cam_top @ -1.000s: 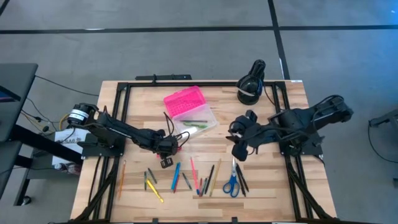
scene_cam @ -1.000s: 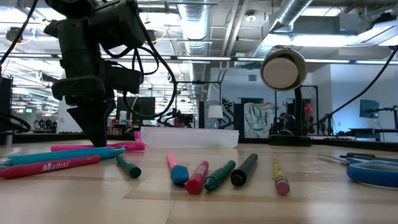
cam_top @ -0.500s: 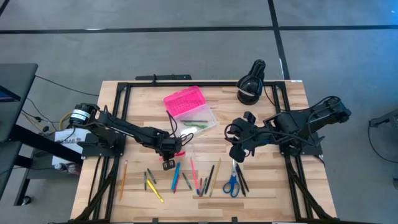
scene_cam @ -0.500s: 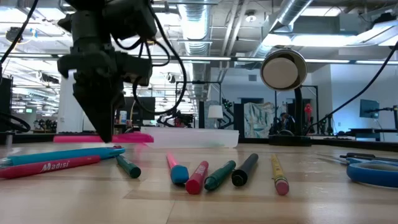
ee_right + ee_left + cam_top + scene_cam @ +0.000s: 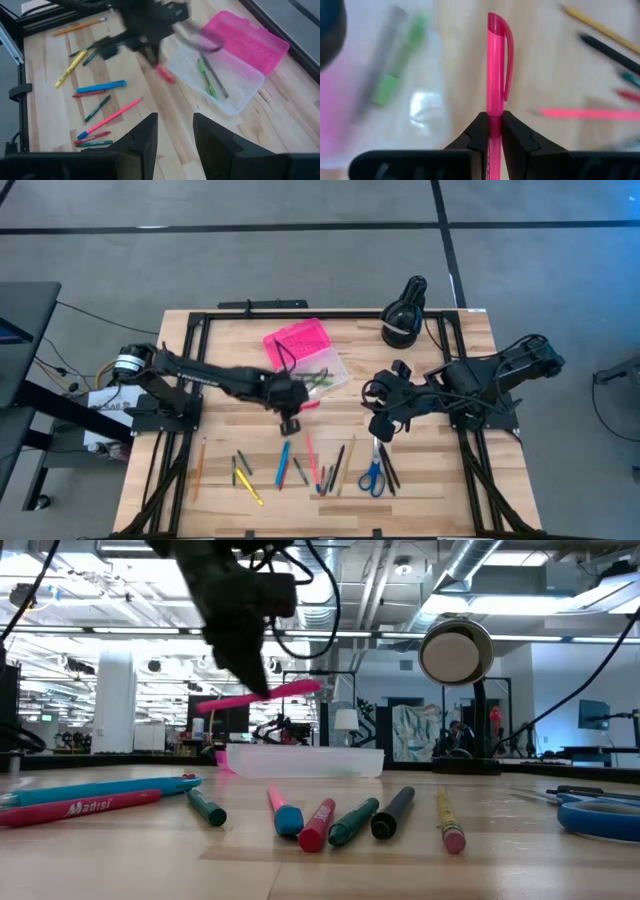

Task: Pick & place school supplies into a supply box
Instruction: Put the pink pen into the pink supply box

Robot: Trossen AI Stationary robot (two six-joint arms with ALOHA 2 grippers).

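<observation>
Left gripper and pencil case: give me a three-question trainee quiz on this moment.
1. True or false: the left gripper has its jaws shut on a pink pen.
2. What already lies in the clear base of the pencil case?
A. scissors
B. a green pen and a dark one
C. nothing
3. Which arm waits with open jaws over the table?

Key: 1 true; 2 B; 3 the right gripper.

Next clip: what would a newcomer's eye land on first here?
The left pincer, shut on a bright pink pen, holds it in the air beside the open supply box, whose hot-pink lid stands out mid-table. A row of loose pens and pencils with blue-handled scissors lies along the near edge, while the right pincer waits, open, above the scissors.
</observation>
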